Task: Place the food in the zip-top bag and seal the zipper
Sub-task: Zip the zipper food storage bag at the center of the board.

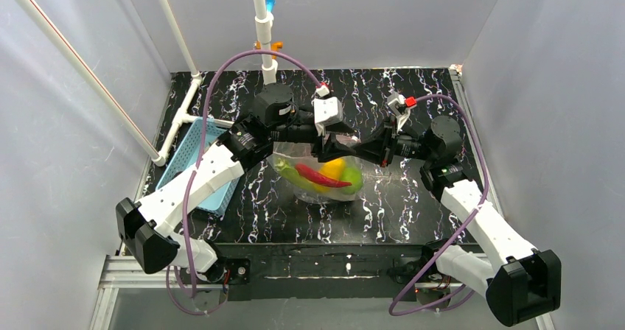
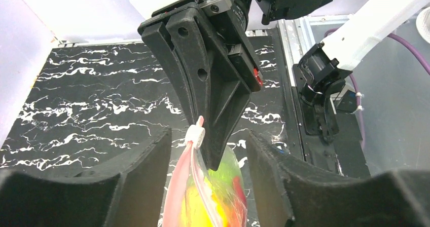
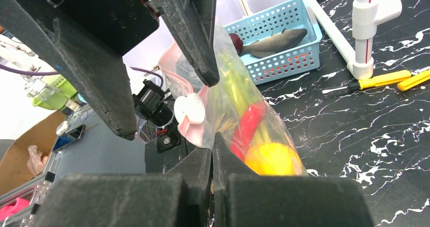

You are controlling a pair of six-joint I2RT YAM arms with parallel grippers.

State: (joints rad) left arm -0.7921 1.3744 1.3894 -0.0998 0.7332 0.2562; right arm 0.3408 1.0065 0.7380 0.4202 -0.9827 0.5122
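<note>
The clear zip-top bag (image 1: 324, 177) hangs upright over the table's middle. It holds a red chili (image 1: 323, 177), a yellow fruit (image 1: 334, 166), a green apple (image 1: 353, 180) and a green leek (image 3: 230, 87). My right gripper (image 3: 213, 146) is shut on the bag's (image 3: 243, 103) top corner, just past the white slider (image 3: 189, 109). My left gripper (image 2: 209, 151) is open, its fingers (image 2: 147, 171) standing either side of the bag's mouth without touching it. The pinkish-red zipper (image 2: 176, 186) runs down from the slider (image 2: 195, 135). A grey fish (image 3: 274, 40) and a dark red piece (image 3: 235, 42) lie in the basket.
The light-blue mesh basket (image 1: 193, 153) stands at the left of the table, next to a white pipe frame (image 1: 180, 120). Yellow-handled tools (image 3: 380, 79) lie by a white pipe foot (image 3: 366, 29). The two grippers (image 1: 343, 149) are tip to tip above the bag.
</note>
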